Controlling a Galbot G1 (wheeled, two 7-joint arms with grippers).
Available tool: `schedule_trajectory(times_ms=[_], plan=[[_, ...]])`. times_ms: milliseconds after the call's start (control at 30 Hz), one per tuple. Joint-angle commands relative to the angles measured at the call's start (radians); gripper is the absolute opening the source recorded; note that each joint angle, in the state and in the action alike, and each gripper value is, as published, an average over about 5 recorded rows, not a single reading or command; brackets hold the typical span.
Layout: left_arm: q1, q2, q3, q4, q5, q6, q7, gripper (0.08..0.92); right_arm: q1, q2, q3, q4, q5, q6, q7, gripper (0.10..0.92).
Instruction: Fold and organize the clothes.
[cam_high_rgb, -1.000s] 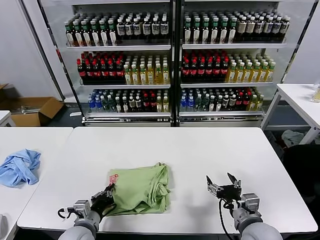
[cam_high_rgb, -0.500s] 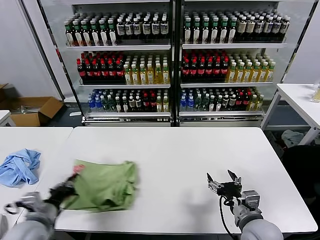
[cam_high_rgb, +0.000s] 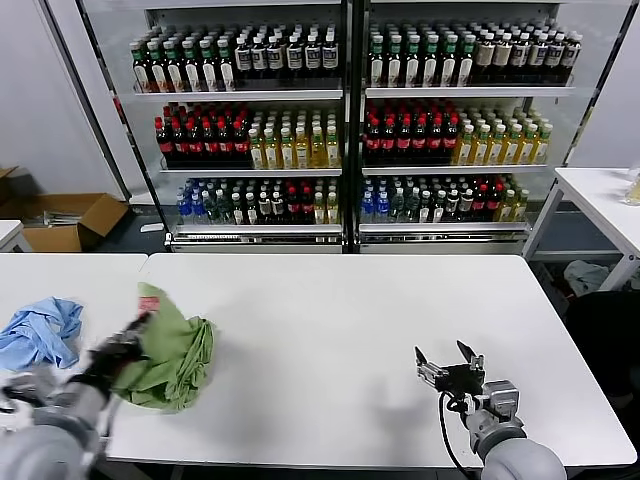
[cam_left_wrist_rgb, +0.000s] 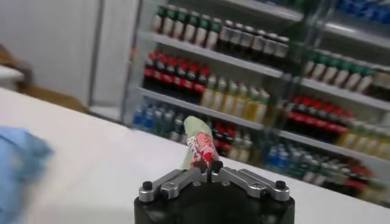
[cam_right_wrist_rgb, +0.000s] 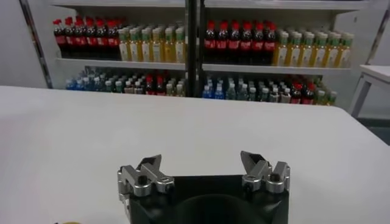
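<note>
The clothes, a light green T-shirt (cam_high_rgb: 172, 350), hang from my raised left gripper over the left end of the white table (cam_high_rgb: 360, 330), with a bit of red print at the top edge. My left gripper (cam_high_rgb: 133, 331) is shut on a corner of it at its left side. In the left wrist view the printed corner (cam_left_wrist_rgb: 200, 145) stands up from between the closed fingertips of that gripper (cam_left_wrist_rgb: 209, 168). My right gripper (cam_high_rgb: 450, 362) hovers open over the table's front right, far from the shirt, nothing between its fingers (cam_right_wrist_rgb: 150, 166).
A light blue garment (cam_high_rgb: 40, 333) lies on the neighbouring table to the left. Shelves of bottles (cam_high_rgb: 340, 120) stand behind the table. A cardboard box (cam_high_rgb: 65, 220) sits on the floor at far left. Another white table (cam_high_rgb: 605, 200) is at the right.
My left gripper has dragged the green T-shirt from the table's front centre to its left end and lifted it. The right gripper has stayed in place, open.
</note>
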Motion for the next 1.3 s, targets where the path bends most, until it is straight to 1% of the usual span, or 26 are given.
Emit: schedule_trajectory(times_ms=[33,133,233,367,500,600,667,733,800,867,933,1033,1133,1233,1300], plan=[[-0.18,-0.331,0.6,0.014,0.118,0.009,-0.057,0.087,-0.006,0.011,-0.007,0.004,-0.019,-0.005,0.001,0.823],[-0.231,-0.393,0.617,0.069,0.117,0.006,-0.069,0.087,-0.003,0.017,-0.012,0.006,-0.025,-0.008,0.003,0.823],[-0.259,-0.419,0.623,0.123,0.117,-0.004,-0.076,0.087,-0.004,0.015,-0.008,0.01,-0.026,-0.01,0.004,0.823],[-0.292,-0.421,0.617,0.201,0.118,-0.036,-0.099,0.087,-0.008,0.009,0.003,0.016,-0.025,-0.011,0.004,0.823],[-0.337,-0.419,0.601,0.28,0.117,-0.094,-0.121,0.087,-0.007,0.006,0.007,0.019,-0.024,-0.011,0.003,0.823],[-0.371,-0.413,0.59,0.313,0.114,-0.145,-0.113,0.087,0.003,0.003,0.003,0.016,-0.024,-0.012,0.002,0.823],[-0.379,-0.401,0.584,0.312,0.122,-0.167,-0.091,0.104,0.019,0.0,-0.001,0.01,-0.022,-0.013,0.001,0.823],[-0.37,-0.374,0.578,0.283,0.155,-0.18,-0.043,0.147,0.046,-0.005,-0.004,0.0,-0.017,-0.015,-0.003,0.823],[-0.342,-0.337,0.566,0.236,0.223,-0.192,0.032,0.198,0.082,-0.013,-0.008,-0.014,-0.005,-0.016,-0.01,0.823],[-0.301,-0.286,0.54,0.172,0.317,-0.21,0.122,0.259,0.126,-0.018,-0.025,-0.03,0.019,-0.019,-0.019,0.823],[-0.259,-0.229,0.499,0.118,0.4,-0.235,0.18,0.319,0.173,-0.012,-0.068,-0.044,0.049,-0.024,-0.025,0.822],[-0.197,-0.143,0.405,0.089,0.51,-0.286,0.224,0.406,0.252,0.022,-0.175,-0.077,0.107,-0.036,-0.023,0.823],[-0.13,-0.076,0.288,0.11,0.583,-0.329,0.267,0.493,0.348,0.079,-0.295,-0.155,0.158,-0.049,-0.009,0.823],[-0.062,-0.043,0.208,0.112,0.596,-0.333,0.283,0.579,0.44,0.14,-0.392,-0.265,0.195,-0.057,0.01,0.823],[-0.026,-0.04,0.187,0.103,0.601,-0.333,0.284,0.631,0.48,0.171,-0.432,-0.327,0.225,-0.06,0.029,0.823]])
